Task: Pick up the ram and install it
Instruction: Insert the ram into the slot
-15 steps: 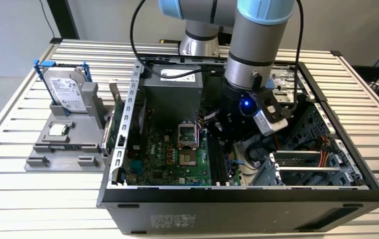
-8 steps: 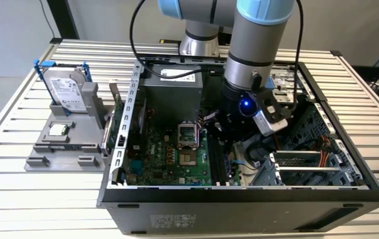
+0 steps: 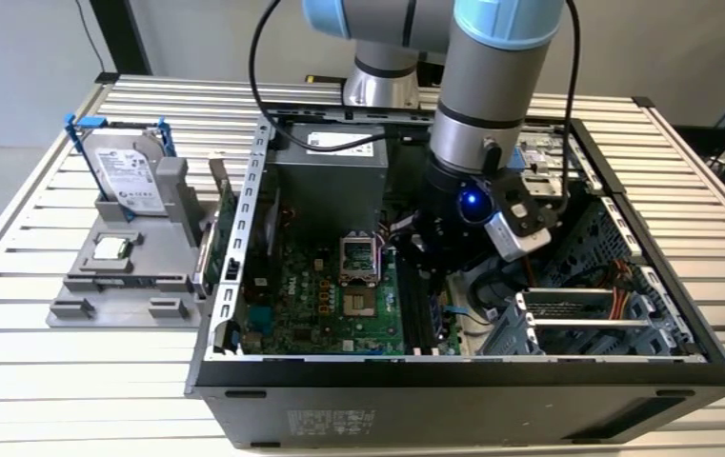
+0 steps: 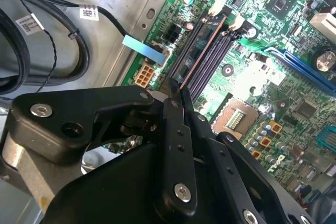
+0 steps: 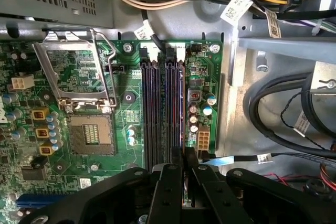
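My gripper (image 3: 434, 278) is low inside the open computer case (image 3: 464, 371), over the green motherboard (image 3: 324, 305). In both wrist views its black fingers (image 5: 169, 182) are pressed together on the ram (image 5: 182, 109), which shows edge-on as a thin dark strip with a reddish line (image 4: 203, 51). The ram runs along the outermost of the black memory slots (image 5: 157, 108), the one nearest the board's edge. Whether it sits in the slot or just above it, I cannot tell. The slot clips (image 5: 177, 52) stand at the far end.
The bare CPU socket (image 5: 92, 132) with its raised metal frame lies beside the slots. Thick black cables (image 5: 283, 124) loop on the case floor by the gripper. On a grey fixture (image 3: 121, 276) outside the case rest a silver hard drive (image 3: 127, 171) and a small square chip (image 3: 110, 248).
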You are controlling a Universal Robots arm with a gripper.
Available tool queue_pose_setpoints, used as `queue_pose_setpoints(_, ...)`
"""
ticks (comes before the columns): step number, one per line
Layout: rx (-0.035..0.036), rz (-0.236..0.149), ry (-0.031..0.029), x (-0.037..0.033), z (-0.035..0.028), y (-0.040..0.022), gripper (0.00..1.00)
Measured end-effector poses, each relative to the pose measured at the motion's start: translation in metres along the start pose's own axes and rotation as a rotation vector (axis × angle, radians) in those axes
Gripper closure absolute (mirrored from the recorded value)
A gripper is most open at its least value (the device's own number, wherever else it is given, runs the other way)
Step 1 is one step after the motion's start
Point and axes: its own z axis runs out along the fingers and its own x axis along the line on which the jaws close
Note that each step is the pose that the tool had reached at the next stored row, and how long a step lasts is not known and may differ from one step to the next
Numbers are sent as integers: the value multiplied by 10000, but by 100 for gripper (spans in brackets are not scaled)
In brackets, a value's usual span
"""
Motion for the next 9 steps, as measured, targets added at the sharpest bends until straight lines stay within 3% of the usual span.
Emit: queue_pose_setpoints(9,-1,-3,11,0,25,5,100)
